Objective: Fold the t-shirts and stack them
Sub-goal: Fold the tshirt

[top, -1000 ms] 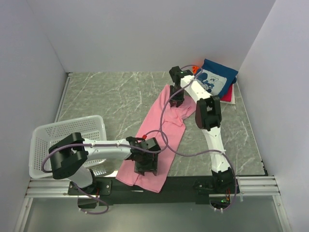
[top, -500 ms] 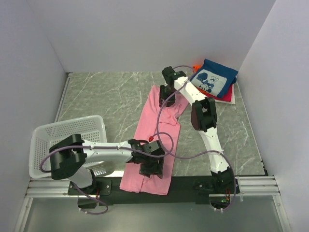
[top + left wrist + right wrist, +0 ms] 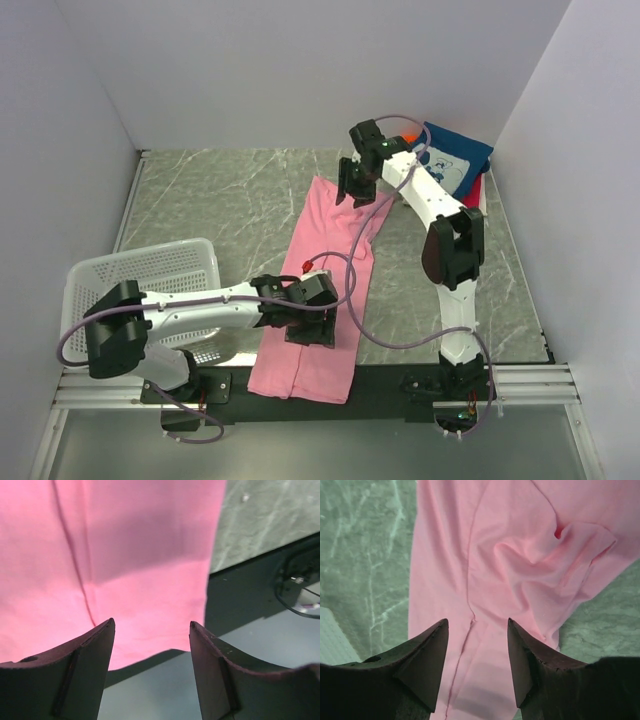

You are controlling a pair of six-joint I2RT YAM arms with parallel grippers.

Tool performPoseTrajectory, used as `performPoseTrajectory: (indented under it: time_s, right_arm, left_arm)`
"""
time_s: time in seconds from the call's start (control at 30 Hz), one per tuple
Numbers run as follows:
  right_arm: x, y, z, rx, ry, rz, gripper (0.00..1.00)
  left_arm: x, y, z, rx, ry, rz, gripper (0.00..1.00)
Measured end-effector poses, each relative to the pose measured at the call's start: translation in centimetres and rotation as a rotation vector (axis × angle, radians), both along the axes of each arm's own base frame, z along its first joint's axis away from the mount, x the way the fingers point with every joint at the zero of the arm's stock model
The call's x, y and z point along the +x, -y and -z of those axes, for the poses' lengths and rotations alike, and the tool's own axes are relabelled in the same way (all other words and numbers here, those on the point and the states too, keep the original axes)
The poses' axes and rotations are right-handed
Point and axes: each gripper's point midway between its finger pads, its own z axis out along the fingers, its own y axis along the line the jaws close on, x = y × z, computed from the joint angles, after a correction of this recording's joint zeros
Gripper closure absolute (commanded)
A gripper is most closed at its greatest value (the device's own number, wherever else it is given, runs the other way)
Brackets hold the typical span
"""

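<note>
Lengthwise fold appears complete: the pink t-shirt (image 3: pixel 322 270) is lying in a strip on the marbled desk (image 3: pixel 220 200), near hem overhanging the front edge. The left claw (image 3: pixel 150 625) and right claw (image 3: pixel 477 622) are hovering over it, jaws apart, empty. The next move is likely calling for regrasping 1 end and folding crosswise. White walls (image 3: pixel 300 70) are enclosing 3 sides.

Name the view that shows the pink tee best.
Top external: the pink tee shows at full length, a long strip with both ends in view. Left wrist shows only its near hem corner; right wrist shows only its rumpled far part.
</note>
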Motion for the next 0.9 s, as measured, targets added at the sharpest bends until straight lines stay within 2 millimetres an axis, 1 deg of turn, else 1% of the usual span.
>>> performPoseTrajectory:
  time_s: [0.07, 0.13, 0.17, 0.23, 0.33, 0.5, 0.63, 0.77, 0.9]
  right_arm:
    - [-0.5, 0.4, 0.8, -0.017, -0.014, 0.003, 0.43]
    - [-1.0, 0.8, 2.5, -0.04, -0.044, 0.006, 0.42]
    - [-1.7, 1.2, 3.8, -0.061, -0.077, 0.009, 0.42]
    - [-2.3, 1.7, 5.6, -0.09, -0.118, 0.013, 0.42]
    - [-2.5, 2.0, 7.6, -0.118, -0.155, 0.018, 0.42]
    - [-2.3, 2.3, 9.5, -0.148, -0.18, 0.037, 0.42]
    - [-1.4, 2.3, 11.1, -0.17, -0.193, 0.058, 0.43]
    - [-0.3, 1.9, 11.1, -0.174, -0.194, 0.078, 0.43]
    - [0.8, 1.8, 11.1, -0.183, -0.191, 0.088, 0.42]
  left_arm:
    - [0.1, -0.3, 0.7, 0.019, -0.001, 0.008, 0.33]
    - [0.0, -0.5, 1.7, 0.044, -0.007, 0.021, 0.33]
    - [0.0, -0.7, 2.2, 0.058, -0.012, 0.028, 0.33]
    - [-0.3, -1.0, 3.4, 0.088, -0.029, 0.04, 0.33]
    - [-0.7, -1.3, 4.5, 0.109, -0.046, 0.061, 0.33]
    - [-0.9, -1.2, 5.6, 0.114, -0.067, 0.084, 0.33]
    - [-1.0, -0.8, 6.2, 0.107, -0.089, 0.1, 0.33]
    - [-0.9, -0.2, 6.1, 0.095, -0.105, 0.117, 0.33]
    - [-0.4, 0.8, 6.0, 0.08, -0.121, 0.127, 0.33]
